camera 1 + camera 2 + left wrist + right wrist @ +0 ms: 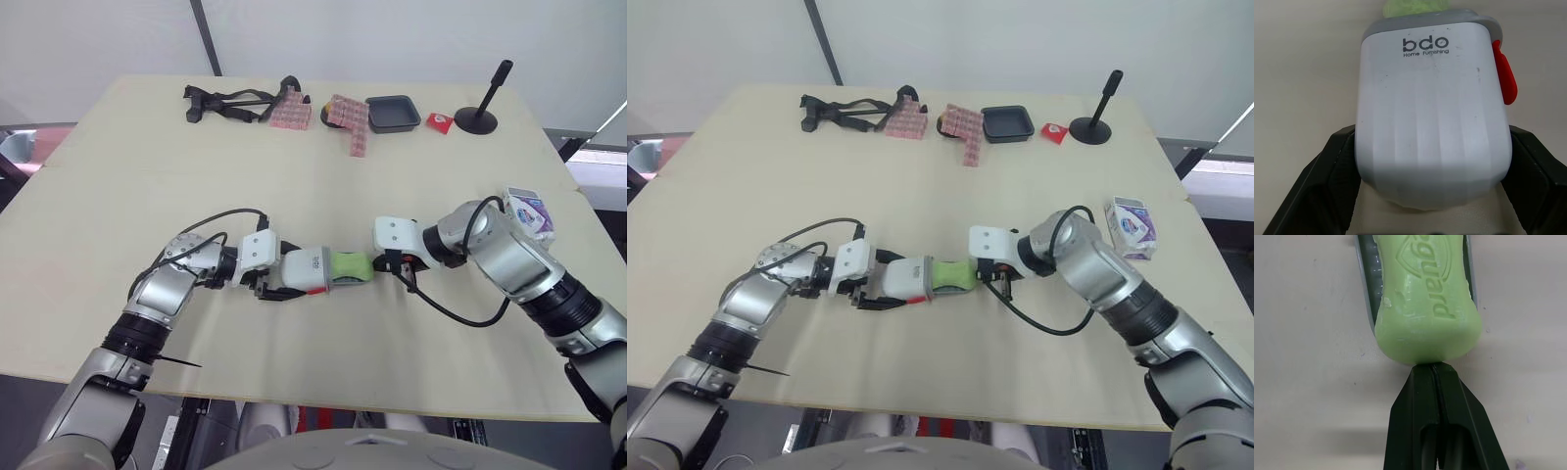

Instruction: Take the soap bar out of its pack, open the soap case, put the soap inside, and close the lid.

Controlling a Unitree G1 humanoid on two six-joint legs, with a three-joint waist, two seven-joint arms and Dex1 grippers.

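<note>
rn our left claw (277, 282) is clamped on the soap case (1432, 112) by the middle of the near edge of the worktop (118, 196), soap (1425, 308) partway in w/ its long axis aimed straight at our right claw (1433, 369), pinched shut & touching the soap's free end.

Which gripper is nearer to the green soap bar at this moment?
Right. The right gripper is shut, its tips touching the end of the green soap bar that sticks out. The left gripper clamps the white soap case at the far end.
</note>
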